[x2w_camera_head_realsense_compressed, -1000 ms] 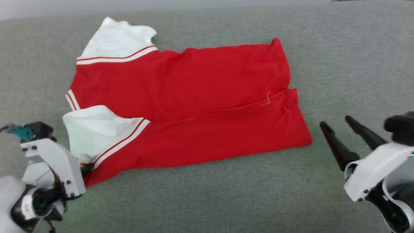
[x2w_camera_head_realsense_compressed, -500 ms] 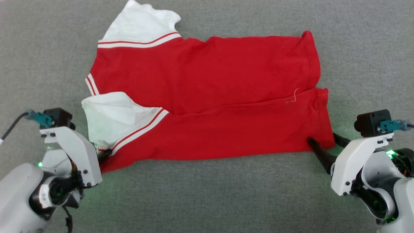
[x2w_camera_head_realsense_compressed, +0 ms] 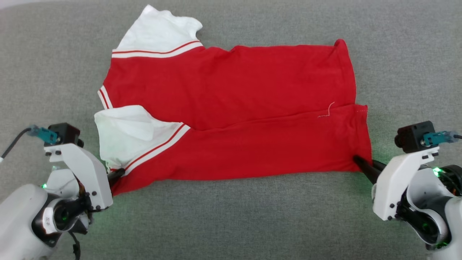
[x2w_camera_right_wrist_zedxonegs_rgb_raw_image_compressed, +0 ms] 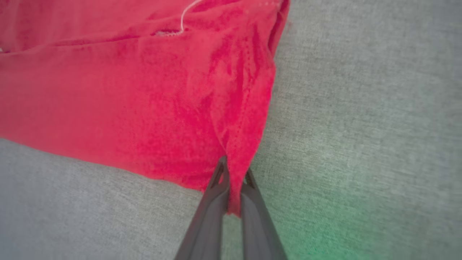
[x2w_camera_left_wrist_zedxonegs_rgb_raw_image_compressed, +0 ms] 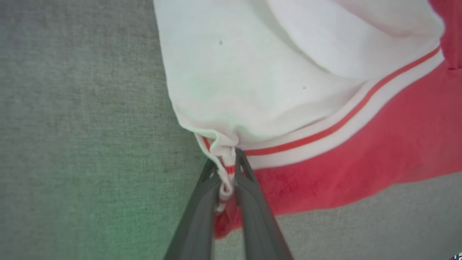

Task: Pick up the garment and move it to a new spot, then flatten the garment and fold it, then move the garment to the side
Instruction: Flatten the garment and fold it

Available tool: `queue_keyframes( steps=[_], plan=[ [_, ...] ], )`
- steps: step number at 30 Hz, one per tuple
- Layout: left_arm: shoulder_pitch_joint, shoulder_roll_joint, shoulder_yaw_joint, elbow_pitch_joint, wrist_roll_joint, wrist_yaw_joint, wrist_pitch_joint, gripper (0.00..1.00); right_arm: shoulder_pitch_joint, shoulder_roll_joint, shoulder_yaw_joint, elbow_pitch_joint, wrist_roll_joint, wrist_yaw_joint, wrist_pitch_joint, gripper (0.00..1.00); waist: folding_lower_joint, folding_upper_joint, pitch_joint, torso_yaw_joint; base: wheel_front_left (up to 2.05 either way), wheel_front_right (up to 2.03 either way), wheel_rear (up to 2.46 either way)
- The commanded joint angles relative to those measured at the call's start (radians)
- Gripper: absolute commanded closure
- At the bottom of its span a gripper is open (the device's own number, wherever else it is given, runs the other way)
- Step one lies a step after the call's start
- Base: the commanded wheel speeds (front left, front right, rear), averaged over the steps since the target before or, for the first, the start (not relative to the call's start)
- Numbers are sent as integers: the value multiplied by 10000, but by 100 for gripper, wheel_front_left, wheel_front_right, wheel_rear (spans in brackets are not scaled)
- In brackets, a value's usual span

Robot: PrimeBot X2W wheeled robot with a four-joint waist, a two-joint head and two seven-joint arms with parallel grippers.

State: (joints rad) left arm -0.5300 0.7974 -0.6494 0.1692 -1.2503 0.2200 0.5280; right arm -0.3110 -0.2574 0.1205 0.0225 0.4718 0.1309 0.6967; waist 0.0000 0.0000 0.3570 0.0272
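Note:
The garment (x2w_camera_head_realsense_compressed: 231, 108), a bright-red shirt with white sleeves and striped trim, lies spread on the grey cloth surface with its near long edge folded over the middle. My left gripper (x2w_camera_head_realsense_compressed: 119, 173) is shut on the garment's near left corner; in the left wrist view its fingers (x2w_camera_left_wrist_zedxonegs_rgb_raw_image_compressed: 202, 202) pinch the striped trim (x2w_camera_left_wrist_zedxonegs_rgb_raw_image_compressed: 225, 169) below the white sleeve (x2w_camera_left_wrist_zedxonegs_rgb_raw_image_compressed: 252, 72). My right gripper (x2w_camera_head_realsense_compressed: 361, 160) is shut on the near right hem corner; the right wrist view shows a red fold (x2w_camera_right_wrist_zedxonegs_rgb_raw_image_compressed: 234, 173) squeezed between that gripper's (x2w_camera_right_wrist_zedxonegs_rgb_raw_image_compressed: 232, 177) two fingers.
The grey fabric surface (x2w_camera_head_realsense_compressed: 234, 216) runs all round the garment, with wide bare stretches in front and on both sides. The far sleeve (x2w_camera_head_realsense_compressed: 158, 32) lies near the back left.
The head camera tilted down and shifted. My right gripper came from open and clear of the garment to its near right corner and shut on it. The left gripper kept its hold.

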Motion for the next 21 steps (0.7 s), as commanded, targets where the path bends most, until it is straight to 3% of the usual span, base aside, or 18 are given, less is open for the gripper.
queue_keyframes(
  steps=[1, 12, 21],
  plan=[
    [292, -170, -145, -20, -120, 9, 106, 100, 217, -129, -105, -79, 33, -3, 77, 100, 0, 0, -121, -11, 0, 0, 0],
    [810, 603, 153, -924, -308, 410, 168, 100, 1248, -298, -580, -1273, 214, -5, 662, 100, 0, 0, -677, -44, 0, 0, 0],
    [1541, 1322, 284, -2141, -385, 1028, 233, 100, 2574, -166, -979, -2476, 234, -5, 1314, 100, 0, 0, -867, -85, 0, 0, 0]
  ],
)
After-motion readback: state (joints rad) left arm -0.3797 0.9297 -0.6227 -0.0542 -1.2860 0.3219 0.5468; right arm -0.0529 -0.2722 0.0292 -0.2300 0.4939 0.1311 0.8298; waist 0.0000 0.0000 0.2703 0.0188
